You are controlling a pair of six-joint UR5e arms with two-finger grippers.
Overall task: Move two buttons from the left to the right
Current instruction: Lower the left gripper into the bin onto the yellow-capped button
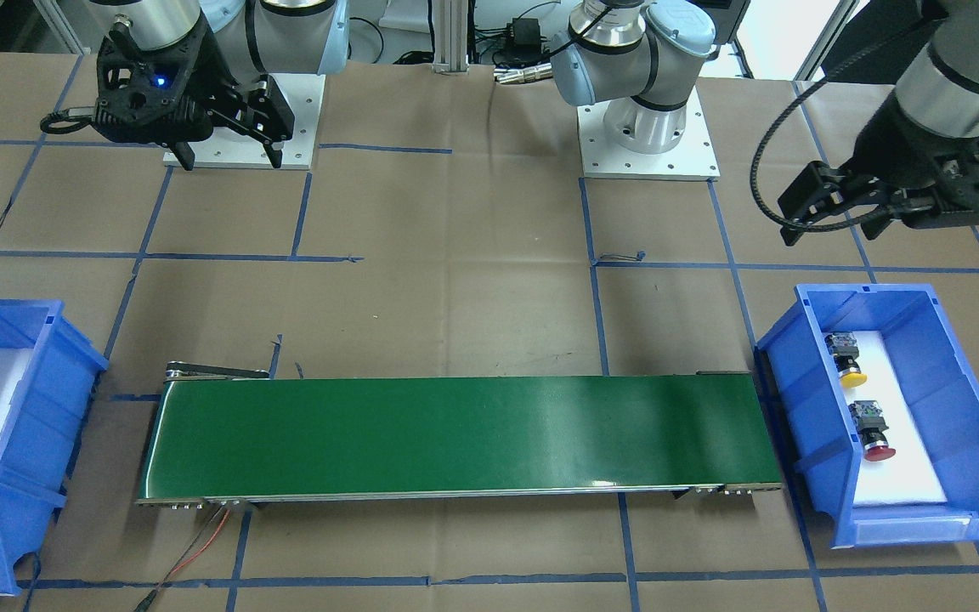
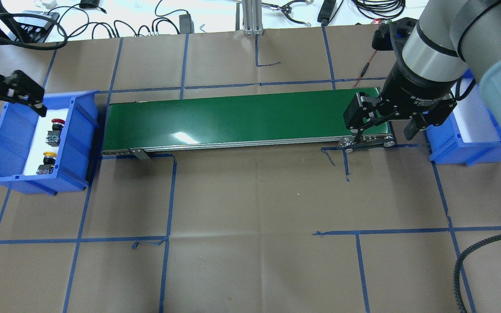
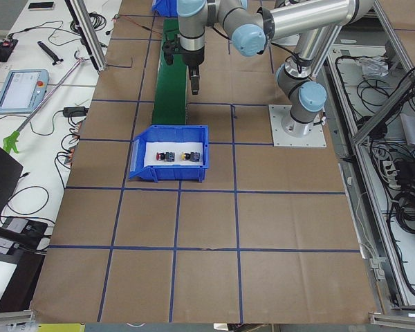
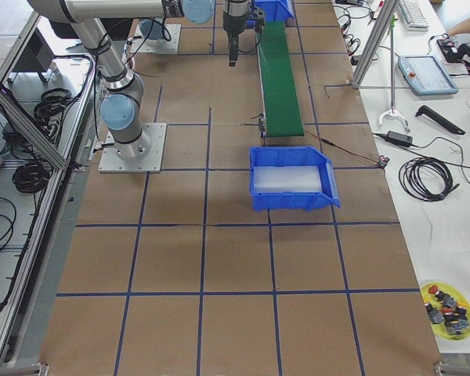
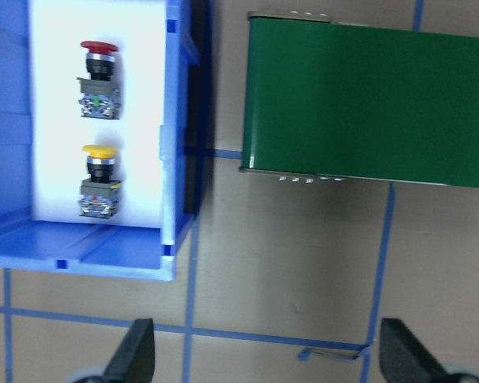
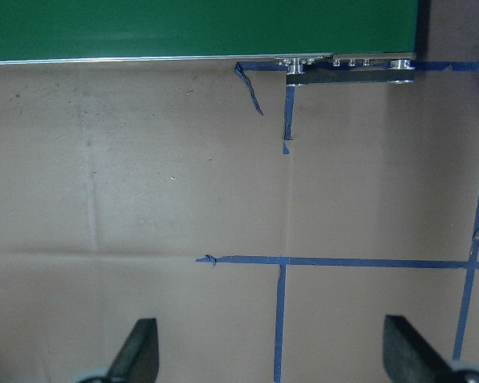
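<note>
1. Black fingers [image 5: 138,351] of the left gripper [image 1: 834,223] are spread wide with nothing between them. It hangs in the air near the left blue bin [image 1: 957,374] and touches nothing.
2. Spread just as wide and just as empty, the right gripper [image 1: 230,160] is raised above the table [image 1: 455,297] near the right end of the conveyor belt [image 1: 455,438]. Its wrist view shows brown paper and blue tape [image 6: 367,261] between the fingertips.
3. Green and long, the conveyor belt lies between the two bins, with each end just beside one of them. The right blue bin [image 1: 31,408] has white padding on its floor.
4. Both buttons lie in the left blue bin on a white pad [image 1: 914,442]. The bin's walls stand around them on all sides.
5. The yellow button [image 1: 846,364] is towards the bin's end nearer the robot, and the red button [image 1: 872,433] is towards its far end. The two are in one line and apart.
6. Each button lies on its side with its long axis along the bin's long walls. The cap points away from the robot and the black-grey body is towards it.
</note>
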